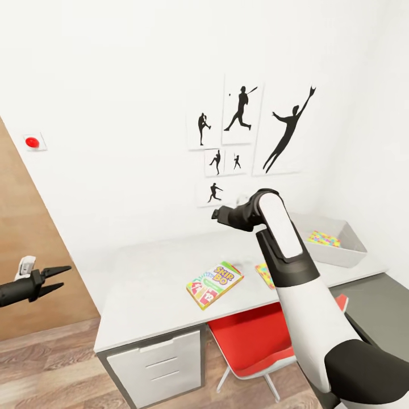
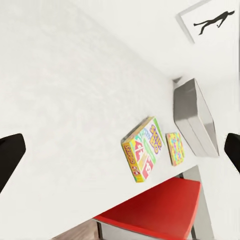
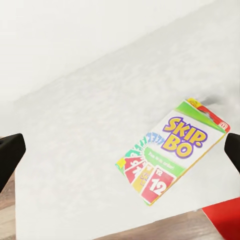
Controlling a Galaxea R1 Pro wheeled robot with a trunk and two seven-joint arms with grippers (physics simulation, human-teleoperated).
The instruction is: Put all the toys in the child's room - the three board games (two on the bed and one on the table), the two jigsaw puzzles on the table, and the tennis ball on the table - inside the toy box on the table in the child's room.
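I've got the right gripper (image 1: pixel 218 215) raised above the long pale grey-white desk top (image 1: pixel 147 272), fingers spread and empty; in the right wrist view its dark fingertips (image 3: pixel 10 152) sit wide at both edges with the orange-green printed Skip-Bo board game box (image 3: pixel 172 150) lying flat between them, well below. The left gripper (image 1: pixel 59 278) hangs off beside the desk's end, also spread, holding nothing. The Skip-Bo box (image 1: pixel 215 283) lies near the desk's front edge, above the red chair (image 1: pixel 255 341). A thin multicolour jigsaw puzzle square (image 1: pixel 264 274) lies just beside it, partly hidden by my arm. The shallow pale grey toy box (image 1: pixel 346 250) sits at the far end with a colourful puzzle (image 1: pixel 324 238) already inside. I judge the box light, stiff cardboard, glossy so maybe slippery; best pinched across its short width at the long edges, middle of the box.
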